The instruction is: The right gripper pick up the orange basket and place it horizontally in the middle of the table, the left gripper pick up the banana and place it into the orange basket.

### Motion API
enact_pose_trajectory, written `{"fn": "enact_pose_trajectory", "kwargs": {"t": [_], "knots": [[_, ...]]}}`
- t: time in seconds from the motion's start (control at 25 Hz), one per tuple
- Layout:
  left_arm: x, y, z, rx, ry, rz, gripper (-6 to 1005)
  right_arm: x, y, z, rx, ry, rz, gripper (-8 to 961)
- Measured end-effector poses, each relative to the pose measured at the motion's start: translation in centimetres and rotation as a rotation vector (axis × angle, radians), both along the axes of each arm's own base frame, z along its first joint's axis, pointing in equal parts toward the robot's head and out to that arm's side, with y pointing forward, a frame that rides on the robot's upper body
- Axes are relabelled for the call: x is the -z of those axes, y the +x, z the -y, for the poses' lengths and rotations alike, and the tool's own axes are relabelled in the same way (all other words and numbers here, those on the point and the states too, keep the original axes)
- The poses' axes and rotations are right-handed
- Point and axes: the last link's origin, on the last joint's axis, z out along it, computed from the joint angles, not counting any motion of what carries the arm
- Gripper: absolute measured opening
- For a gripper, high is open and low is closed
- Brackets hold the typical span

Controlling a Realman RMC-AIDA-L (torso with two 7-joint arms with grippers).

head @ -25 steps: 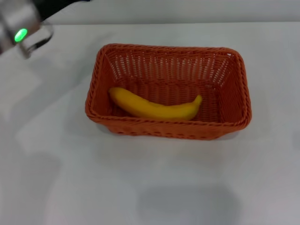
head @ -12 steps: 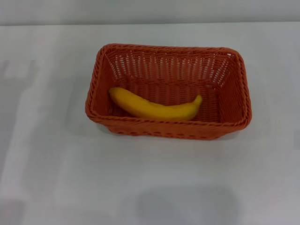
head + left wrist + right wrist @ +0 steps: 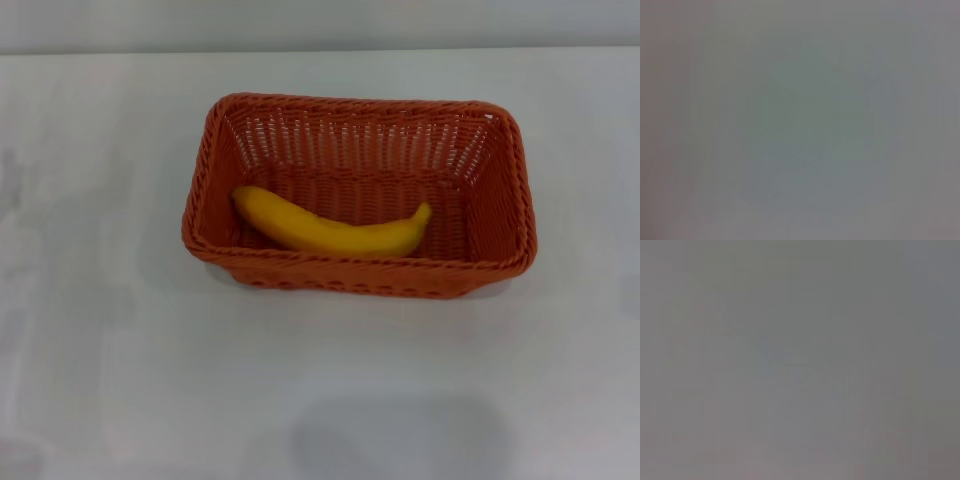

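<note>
The orange basket (image 3: 360, 195) lies lengthwise across the middle of the white table (image 3: 320, 380) in the head view. Inside it, along the near wall, rests the yellow banana (image 3: 330, 228), its dark tip pointing left. Neither gripper shows in the head view. Both wrist views hold only a plain grey surface, with no fingers and no object in them.
Bare white tabletop surrounds the basket on all sides. The table's far edge (image 3: 320, 50) runs across the top of the head view. Faint shadows lie on the table at the left and near front.
One second ago the left arm with its green ring light stood at the upper left of the head view; it has since left the view. Basket and banana have not moved.
</note>
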Motion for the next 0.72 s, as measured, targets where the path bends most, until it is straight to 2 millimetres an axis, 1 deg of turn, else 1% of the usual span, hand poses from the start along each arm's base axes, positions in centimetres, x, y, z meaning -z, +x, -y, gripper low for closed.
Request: {"fn": "enact_pose_trajectory", "kwargs": {"t": [0.32, 0.72], "knots": [[0.32, 0.18, -0.19, -0.015, -0.012, -0.056, 880, 0.19, 0.00, -0.11, 0.003, -0.015, 0.004, 872], [0.17, -0.02, -0.07, -0.037, 0.000, -0.088, 881, 0.18, -0.17, -0.35, -0.003, -0.015, 0.004, 872]]}}
